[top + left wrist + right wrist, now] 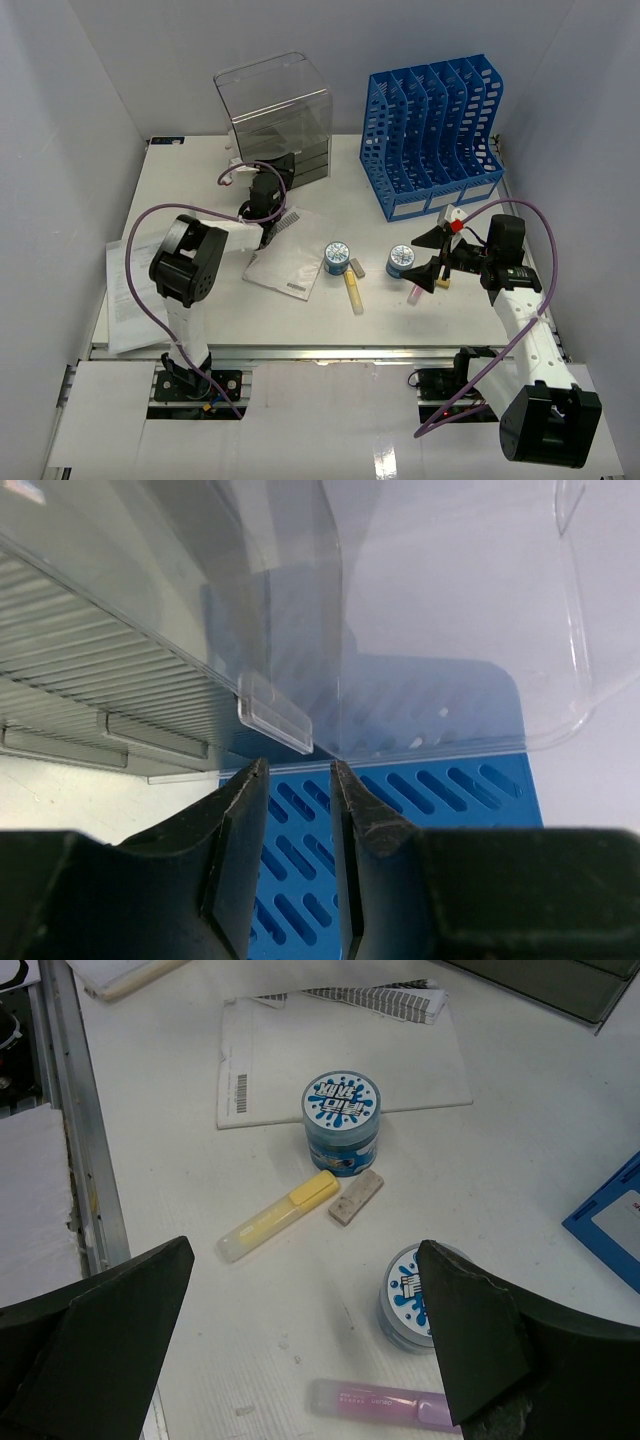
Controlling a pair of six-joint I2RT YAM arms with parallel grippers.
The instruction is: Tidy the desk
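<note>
The white desk holds loose items in its middle: two blue round tubs, a yellow highlighter, a small grey eraser and a pink highlighter. My right gripper hovers wide open and empty above the right tub and the pink highlighter. My left gripper is at the front of the clear drawer box. In the left wrist view its jaws stand a narrow gap apart just below the drawer's clear tab, holding nothing.
A blue slotted file rack stands at the back right. Printed papers lie by the left arm, and more sheets hang over the desk's left edge. A metal rail runs along the front.
</note>
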